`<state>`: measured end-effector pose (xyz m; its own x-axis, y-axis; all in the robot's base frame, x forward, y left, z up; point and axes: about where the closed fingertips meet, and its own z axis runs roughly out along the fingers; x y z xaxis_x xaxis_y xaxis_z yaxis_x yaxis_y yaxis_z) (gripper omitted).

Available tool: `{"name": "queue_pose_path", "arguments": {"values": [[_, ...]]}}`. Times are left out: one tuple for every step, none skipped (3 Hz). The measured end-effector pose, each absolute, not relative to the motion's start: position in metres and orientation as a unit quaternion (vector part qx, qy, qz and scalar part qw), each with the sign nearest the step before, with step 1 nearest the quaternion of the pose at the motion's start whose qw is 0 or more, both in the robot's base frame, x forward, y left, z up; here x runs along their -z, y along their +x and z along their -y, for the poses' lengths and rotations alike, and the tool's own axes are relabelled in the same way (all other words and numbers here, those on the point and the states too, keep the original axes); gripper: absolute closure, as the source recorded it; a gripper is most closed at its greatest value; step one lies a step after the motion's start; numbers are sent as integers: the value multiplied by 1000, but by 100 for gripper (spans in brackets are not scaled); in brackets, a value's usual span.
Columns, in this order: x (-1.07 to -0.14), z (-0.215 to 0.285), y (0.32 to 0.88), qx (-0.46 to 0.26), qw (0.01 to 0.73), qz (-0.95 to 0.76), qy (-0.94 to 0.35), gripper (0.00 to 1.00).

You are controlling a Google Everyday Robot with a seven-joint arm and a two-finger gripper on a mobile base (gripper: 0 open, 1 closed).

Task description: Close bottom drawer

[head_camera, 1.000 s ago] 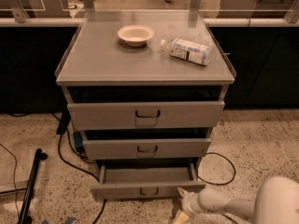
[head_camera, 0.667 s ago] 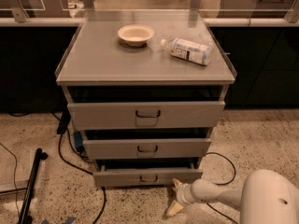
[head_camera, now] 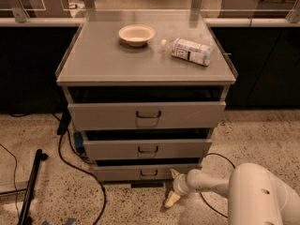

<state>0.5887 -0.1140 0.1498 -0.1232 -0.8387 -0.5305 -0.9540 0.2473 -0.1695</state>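
The bottom drawer [head_camera: 126,173] is the lowest grey front of the cabinet, with a small dark wire handle [head_camera: 148,173]. Its front stands close under the middle drawer [head_camera: 147,149], with only a thin dark gap above it. My gripper [head_camera: 172,187] is low on the floor in front of the drawer's right part, on the end of my white arm [head_camera: 255,191]. Its two pale fingers are spread apart and hold nothing. The upper fingertip [head_camera: 175,173] is at the drawer front, right of the handle.
The top drawer [head_camera: 147,115] stands slightly out. A bowl [head_camera: 136,34] and a lying bottle [head_camera: 187,50] are on the cabinet top. Black cables [head_camera: 70,161] run on the floor at the left, beside a dark pole [head_camera: 32,182]. Another cable loops at the right.
The bottom drawer has slid back from well pulled out to nearly flush under the middle drawer. My gripper and arm have moved forward and left with it.
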Motion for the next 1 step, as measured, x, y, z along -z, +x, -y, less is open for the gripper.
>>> {"name": "queue_pose_path", "arguments": {"values": [[-150, 114, 589, -106, 271, -742, -604, 0]]}}
